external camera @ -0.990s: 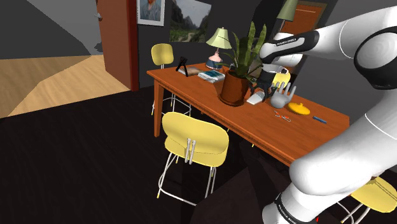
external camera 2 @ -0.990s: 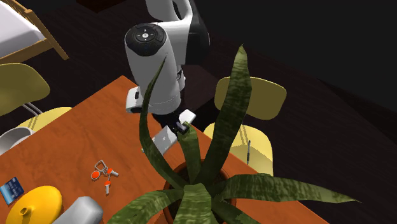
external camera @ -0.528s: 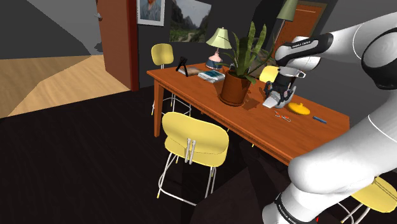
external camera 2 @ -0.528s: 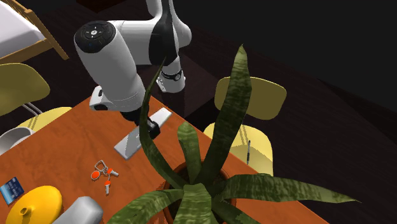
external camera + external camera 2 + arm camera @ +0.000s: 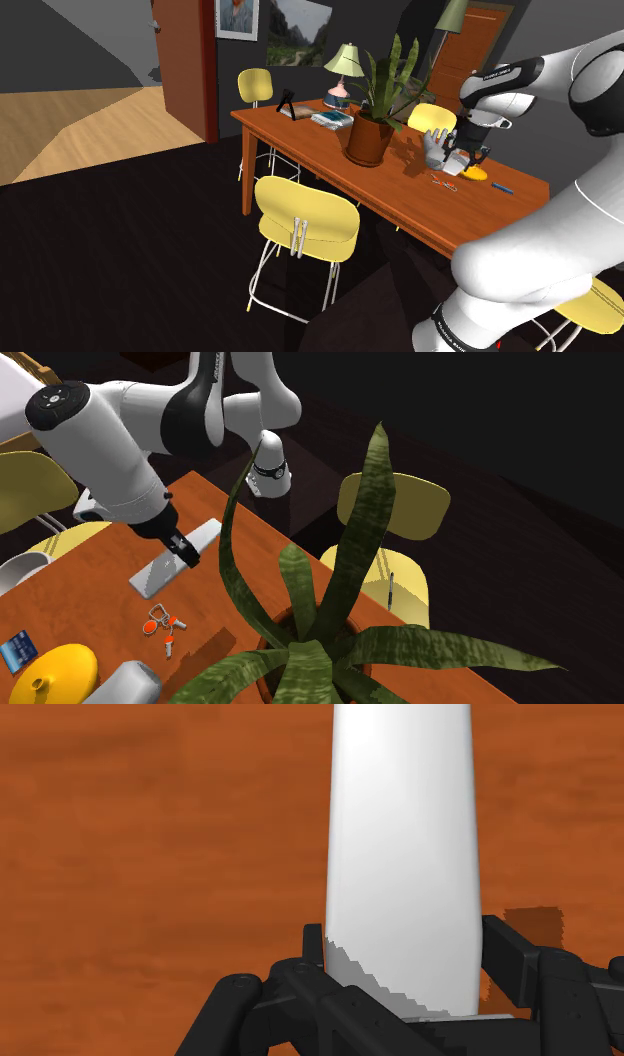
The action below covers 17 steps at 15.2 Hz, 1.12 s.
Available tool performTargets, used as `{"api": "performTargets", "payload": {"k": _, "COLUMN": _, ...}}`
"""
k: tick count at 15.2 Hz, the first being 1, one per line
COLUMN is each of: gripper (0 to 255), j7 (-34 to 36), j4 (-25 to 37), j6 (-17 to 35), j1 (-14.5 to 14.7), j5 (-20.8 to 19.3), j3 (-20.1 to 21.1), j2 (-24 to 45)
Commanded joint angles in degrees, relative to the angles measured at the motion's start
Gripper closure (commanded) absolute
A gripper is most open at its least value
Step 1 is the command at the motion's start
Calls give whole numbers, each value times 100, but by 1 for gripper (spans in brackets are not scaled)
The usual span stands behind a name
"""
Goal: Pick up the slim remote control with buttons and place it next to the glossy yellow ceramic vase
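The remote control (image 5: 172, 559) is a slim pale grey slab, drawn plain with no buttons showing. My black gripper (image 5: 184, 548) is shut on its middle and holds it above the wooden table (image 5: 230, 612). In the wrist view the remote (image 5: 400, 854) runs out from between the fingers (image 5: 515, 959) of the gripper (image 5: 405, 999), over bare wood. The glossy yellow vase (image 5: 55, 672) lies low and flat near the second exterior view's lower left. From the shoulder camera the gripper (image 5: 461, 155) hangs just above the vase (image 5: 472, 171).
A big potted plant (image 5: 372, 130) stands mid-table, its leaves (image 5: 320, 622) close to the arm. Red keys (image 5: 160, 622), a grey hand-shaped object (image 5: 433, 148) and a small blue item (image 5: 502, 187) lie near the vase. Yellow chairs (image 5: 303, 225) ring the table; a lamp (image 5: 345, 65) stands far back.
The arm has carried the remote away from the plant pot, toward the keys and the yellow vase. The grip on the remote stayed shut throughout.
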Motion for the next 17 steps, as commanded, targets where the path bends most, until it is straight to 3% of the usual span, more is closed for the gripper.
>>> {"api": "performTargets", "payload": {"k": 1, "gripper": 255, "j7": -331, "j4": 69, "j6": 1, "j1": -130, "j5": -1, "j3": -190, "j2": 62}}
{"api": "performTargets", "payload": {"k": 9, "gripper": 255, "j7": -1611, "j4": 721, "j6": -84, "j1": -601, "j5": 243, "j3": -876, "j2": 666}}
{"api": "performTargets", "payload": {"k": 17, "gripper": 255, "j7": -2993, "j4": 1819, "j6": -330, "j1": -1240, "j5": 886, "j3": -1408, "j2": 1714}}
